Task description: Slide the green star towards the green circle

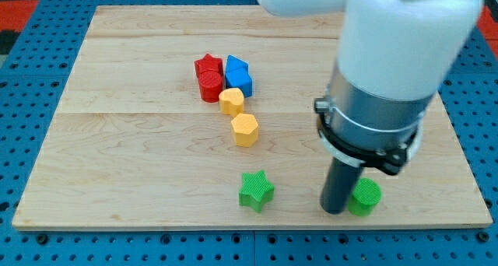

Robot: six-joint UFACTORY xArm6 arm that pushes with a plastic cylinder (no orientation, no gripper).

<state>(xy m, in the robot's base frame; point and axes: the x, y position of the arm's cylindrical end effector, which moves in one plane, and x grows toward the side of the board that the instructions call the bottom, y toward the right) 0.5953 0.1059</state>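
The green star [255,190] lies near the view's bottom edge of the wooden board [124,141], left of centre-right. The green circle [365,197] lies further to the view's right, at the same height, partly hidden by my rod. My tip [335,211] rests on the board just left of the green circle, touching or nearly touching it, and about a hundred pixels right of the green star.
A red star [208,65] and a red round block [209,85] sit beside two blue blocks [237,75] near the board's middle top. Two yellow blocks [231,101] [245,129] lie below them. The arm's large white and grey body [389,71] hides the board's right side.
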